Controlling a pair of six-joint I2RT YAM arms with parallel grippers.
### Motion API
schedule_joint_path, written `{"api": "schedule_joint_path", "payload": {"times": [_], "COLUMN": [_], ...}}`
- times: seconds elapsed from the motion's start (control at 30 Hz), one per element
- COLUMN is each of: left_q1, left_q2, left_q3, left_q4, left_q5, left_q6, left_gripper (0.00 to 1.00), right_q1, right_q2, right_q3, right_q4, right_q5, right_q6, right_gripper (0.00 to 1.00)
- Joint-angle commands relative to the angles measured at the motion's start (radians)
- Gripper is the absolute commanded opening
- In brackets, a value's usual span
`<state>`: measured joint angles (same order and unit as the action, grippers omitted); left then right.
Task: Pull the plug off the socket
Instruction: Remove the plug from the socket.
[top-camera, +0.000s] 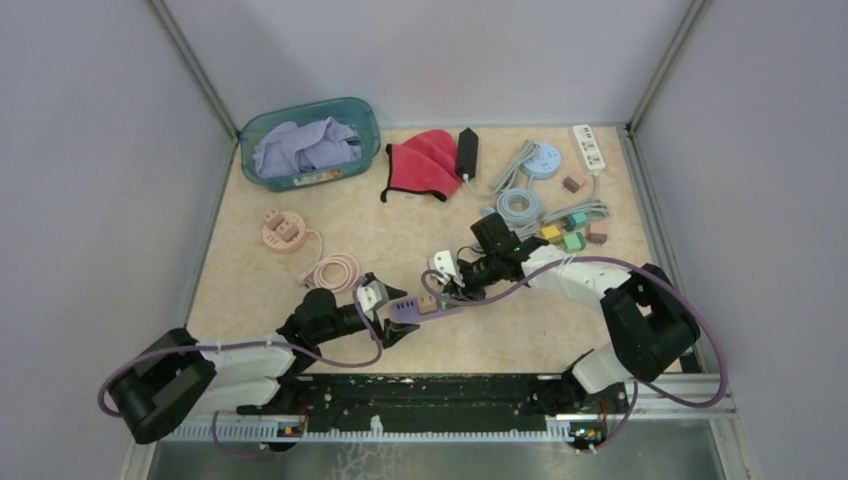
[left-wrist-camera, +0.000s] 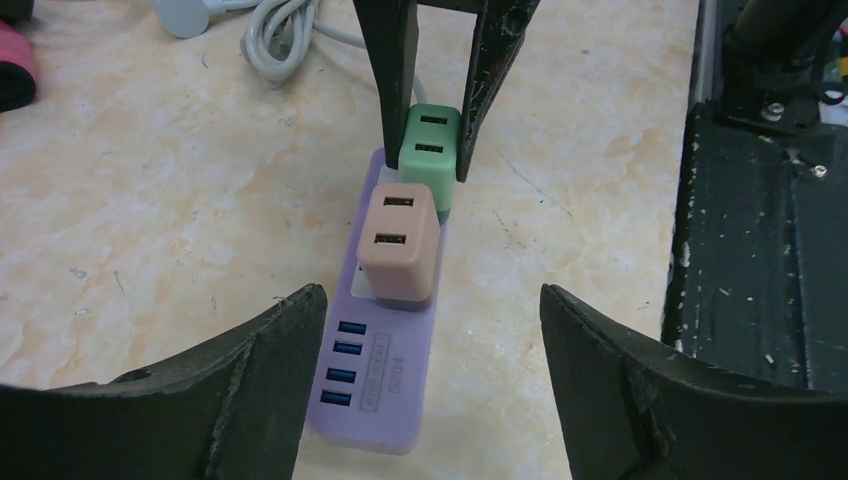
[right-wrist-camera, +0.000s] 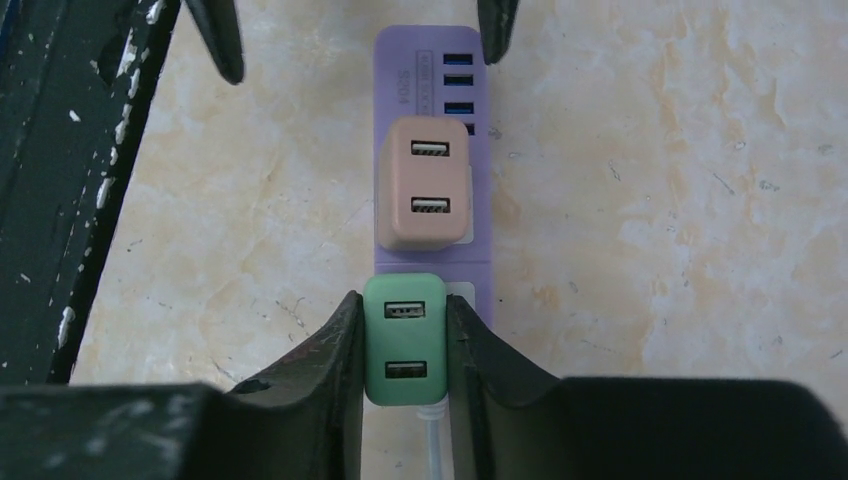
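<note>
We see a mint-green cube plug (right-wrist-camera: 403, 340) with two USB ports, lower centre, seated in a lilac power strip (right-wrist-camera: 483, 200). The right end effector (right-wrist-camera: 403, 318) clamps it; the left end effector (left-wrist-camera: 432, 300) gapes open.

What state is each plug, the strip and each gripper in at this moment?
green plug: seated in the strip, clamped
tan plug: seated, untouched
purple strip: lying flat, not gripped
right gripper: shut on green plug
left gripper: open, straddling the strip's end
</note>
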<state>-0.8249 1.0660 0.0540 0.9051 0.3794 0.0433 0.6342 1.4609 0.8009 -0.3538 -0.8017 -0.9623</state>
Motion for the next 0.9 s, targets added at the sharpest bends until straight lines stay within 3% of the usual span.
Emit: {"api": "schedule_joint_path", "payload": {"times": [0.0,0.17,0.3,0.5,0.73,0.87], "left_q1": [-0.004,-0.005,-0.006,-0.008,-0.046,-0.084], "left_q2": [0.095,0.233,0.319,0.472,0.505,0.52], "left_q3": [0.069,0.112,0.128,0.172,0.172,0.172], "left_q4": [0.091,0.165,0.216,0.284,0.299,0.225], "left_q5": [0.044,0.085,0.099,0.122,0.096,0.051], "left_q6": [0.112,0.129,0.134,0.149,0.129,0.176], "left_gripper": [0.8,0.7,0.69,0.58,0.13,0.01], "right_q1": [0.024,0.025,0.024,0.024,0.024,0.024], "right_q2": [0.01,0.031,0.043,0.035,0.008,-0.008], "right_q3": [0.054,0.07,0.086,0.072,0.047,0.027], "right_q4": [-0.062,-0.115,-0.147,-0.132,-0.091,-0.018], "right_q5": [-0.008,-0.013,-0.029,-0.015,0.001,-0.032], "right_q6": [-0.062,-0.092,-0.108,-0.109,-0.092,-0.019], "right_gripper": [0.19,0.03,0.0,0.0,0.0,0.0]}}
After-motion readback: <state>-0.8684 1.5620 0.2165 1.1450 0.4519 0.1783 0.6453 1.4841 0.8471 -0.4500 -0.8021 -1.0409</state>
